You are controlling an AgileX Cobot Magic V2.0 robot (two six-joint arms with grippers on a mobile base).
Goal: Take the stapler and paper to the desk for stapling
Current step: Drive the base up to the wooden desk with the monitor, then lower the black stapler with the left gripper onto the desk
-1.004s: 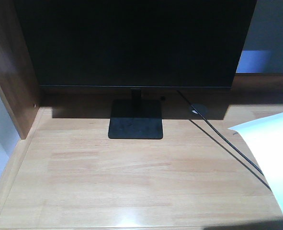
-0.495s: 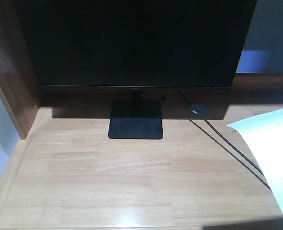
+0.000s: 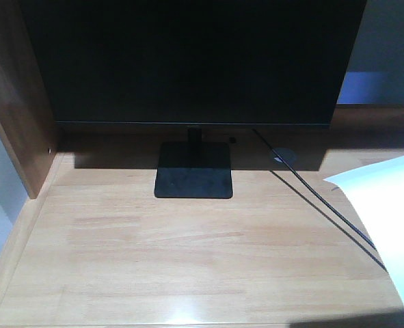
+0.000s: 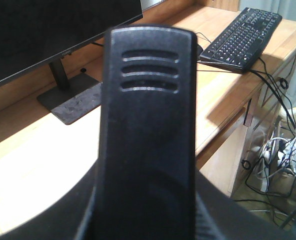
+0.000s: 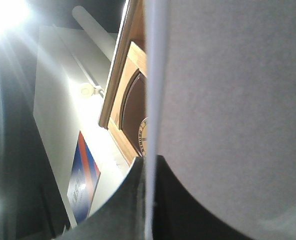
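Desk [image 3: 188, 260] ahead; both items held, neither set down yet.
Right gripper [image 5: 149, 167] is pinching the paper [image 3: 393, 219] over the desk's right side; left gripper [image 4: 143, 225] is apparently clamping the stapler [image 4: 146, 125] at desk height.

Monitor [image 3: 188, 61] stands rear centre on the surface [image 3: 154, 260], side panel [image 3: 17, 102] at left. Cable [image 3: 318, 198] runs front-right, toward the paper [image 3: 393, 212]. Keyboard [image 4: 243, 32] lies farther right.
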